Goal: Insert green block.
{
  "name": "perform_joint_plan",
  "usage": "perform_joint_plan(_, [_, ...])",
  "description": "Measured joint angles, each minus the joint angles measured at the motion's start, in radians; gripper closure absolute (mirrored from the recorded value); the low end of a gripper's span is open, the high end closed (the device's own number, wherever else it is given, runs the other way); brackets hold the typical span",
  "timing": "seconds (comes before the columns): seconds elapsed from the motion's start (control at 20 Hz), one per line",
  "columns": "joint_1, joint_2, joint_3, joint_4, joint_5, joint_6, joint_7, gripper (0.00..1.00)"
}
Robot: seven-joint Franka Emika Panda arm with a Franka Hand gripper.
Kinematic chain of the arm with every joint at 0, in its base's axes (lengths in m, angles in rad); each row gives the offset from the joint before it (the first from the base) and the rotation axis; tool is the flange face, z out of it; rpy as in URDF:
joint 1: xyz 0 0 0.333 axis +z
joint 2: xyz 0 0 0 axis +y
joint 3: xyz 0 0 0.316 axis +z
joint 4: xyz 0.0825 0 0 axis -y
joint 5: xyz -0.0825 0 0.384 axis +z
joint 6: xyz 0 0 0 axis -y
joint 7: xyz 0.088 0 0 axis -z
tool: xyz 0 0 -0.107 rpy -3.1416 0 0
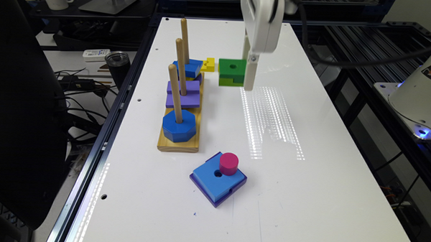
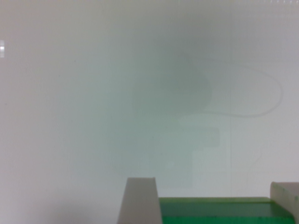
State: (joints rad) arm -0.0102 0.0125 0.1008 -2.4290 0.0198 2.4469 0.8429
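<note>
The green block [image 1: 232, 72], dark green on top with a round hole and lime green below, is held at the back of the white table [image 1: 272, 137]. My gripper [image 1: 248, 73] is shut on it, with one white finger on its side towards the exterior view's right. The block sits just to the exterior view's right of the wooden peg board [image 1: 178, 143]. In the wrist view the green block [image 2: 219, 212] lies between my two fingers [image 2: 138, 200], and the blurred table with a soft shadow lies beyond it, so the block appears lifted off the surface.
Three upright pegs stand on the board: the near peg [image 1: 175, 92] carries a blue octagon [image 1: 179, 126], the middle peg a purple block [image 1: 183, 94], the far peg a blue block [image 1: 188, 68]. A small yellow block [image 1: 207, 64] lies beside the green one. A blue square block [image 1: 218, 180] bears a pink cylinder [image 1: 229, 164].
</note>
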Motion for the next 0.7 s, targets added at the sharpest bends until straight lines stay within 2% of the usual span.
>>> perform_joint_plan(0.4, [0.0, -0.096, 0.0, 0.01, 0.0088, -0.094, -0.001, 1.0])
perform_joint_plan(0.7, [-0.001, -0.139, -0.001, 0.032, 0.0113, -0.153, -0.002, 1.0])
